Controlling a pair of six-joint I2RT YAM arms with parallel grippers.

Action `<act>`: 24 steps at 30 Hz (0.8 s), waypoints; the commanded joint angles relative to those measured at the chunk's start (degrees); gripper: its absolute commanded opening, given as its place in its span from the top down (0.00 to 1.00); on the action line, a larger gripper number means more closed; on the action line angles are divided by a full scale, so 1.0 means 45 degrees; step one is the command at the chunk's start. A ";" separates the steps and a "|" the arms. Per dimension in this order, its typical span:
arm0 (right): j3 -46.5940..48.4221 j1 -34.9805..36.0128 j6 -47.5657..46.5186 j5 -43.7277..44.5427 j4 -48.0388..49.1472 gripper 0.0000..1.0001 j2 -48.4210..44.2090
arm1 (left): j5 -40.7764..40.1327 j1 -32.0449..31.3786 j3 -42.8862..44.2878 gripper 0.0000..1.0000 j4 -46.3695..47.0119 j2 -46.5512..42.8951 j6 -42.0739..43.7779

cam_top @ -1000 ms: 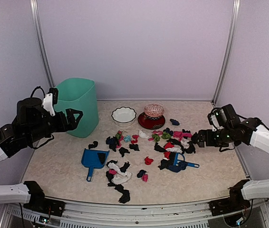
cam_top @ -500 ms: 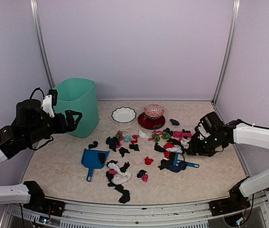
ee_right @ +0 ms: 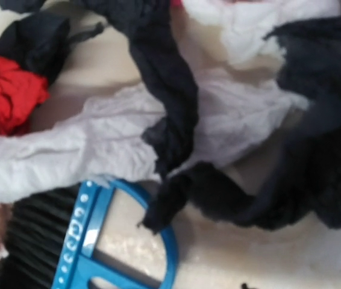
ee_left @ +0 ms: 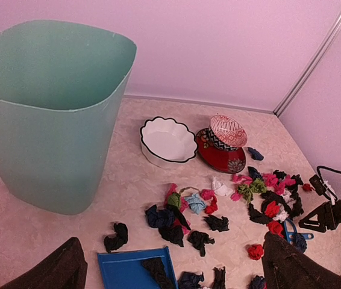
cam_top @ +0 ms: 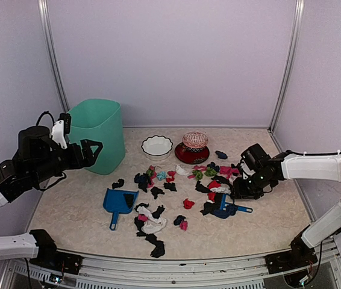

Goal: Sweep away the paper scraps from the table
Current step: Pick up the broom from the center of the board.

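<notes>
Sweeping looked barely begun: the paper scraps [cam_top: 188, 203] lay scattered across the middle of the surface [cam_top: 74, 211], with one black wad on the dustpan [cam_top: 115, 203]. The right hand [cam_top: 241, 188] hung low over the brush [cam_top: 228, 209], its grip at least partly open, though whether it was closing was impossible to tell. The left hand [cam_top: 95, 147] gaped wide beside the bin [cam_top: 101, 135].

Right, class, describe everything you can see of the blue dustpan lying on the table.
The blue dustpan looks like smooth plastic: a flat, squarish tray with a short handle pointing toward the near edge of the table. It lies flat, left of the main scatter of paper scraps and in front of the green bin. One black scrap sits in its tray.
</notes>
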 commanded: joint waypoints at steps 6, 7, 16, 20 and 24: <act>0.0668 0.0310 0.0140 0.0540 0.0481 0.61 0.0884 | 0.0038 0.0128 -0.0021 0.01 -0.0257 -0.0193 0.0206; 0.0706 0.0338 0.0141 0.0575 0.0446 0.61 0.0978 | 0.0039 0.0128 -0.0031 0.01 -0.0288 -0.0218 0.0197; 0.0909 0.0603 0.0108 0.1170 0.0391 0.67 0.1783 | -0.0064 0.0161 -0.0054 0.01 -0.0416 -0.0414 0.0233; 0.1096 0.0795 0.0099 0.1593 0.0180 0.71 0.2153 | -0.0060 0.0186 -0.0050 0.01 -0.0433 -0.0456 0.0253; 0.1290 0.1172 0.0079 0.2158 -0.0098 0.75 0.2552 | -0.0068 0.0196 -0.0079 0.01 -0.0448 -0.0533 0.0285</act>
